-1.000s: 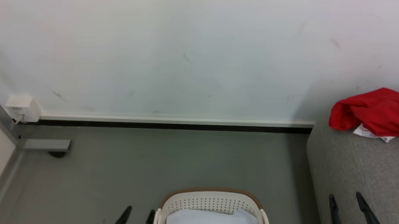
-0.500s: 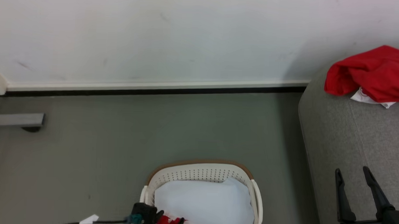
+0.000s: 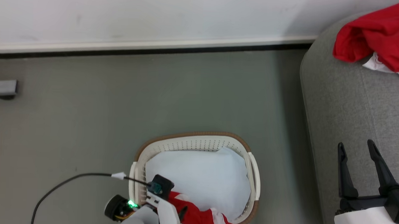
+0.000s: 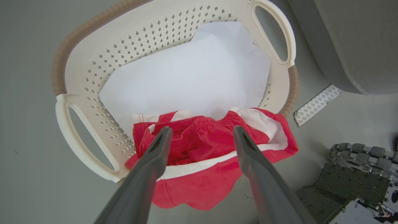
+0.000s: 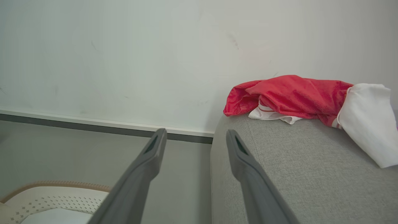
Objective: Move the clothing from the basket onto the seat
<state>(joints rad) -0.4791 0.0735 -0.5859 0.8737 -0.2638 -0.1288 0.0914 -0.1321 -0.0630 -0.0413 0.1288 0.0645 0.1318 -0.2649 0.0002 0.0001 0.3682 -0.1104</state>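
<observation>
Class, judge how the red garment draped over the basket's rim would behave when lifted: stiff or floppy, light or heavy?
Probably floppy: the red garment lies bunched and sags over the rim of the basket. Likely light, since it looks like thin cloth. Pinched at one spot, the rest would probably hang and trail.

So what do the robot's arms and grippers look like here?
Both the left gripper and right gripper have two long, dark grey fingers tapering to narrow tips, with a slot near each tip. The right one is mounted on a black crossbar over a white wrist shell. The left wrist has a pale shell, green light and black cable with a white tag.
</observation>
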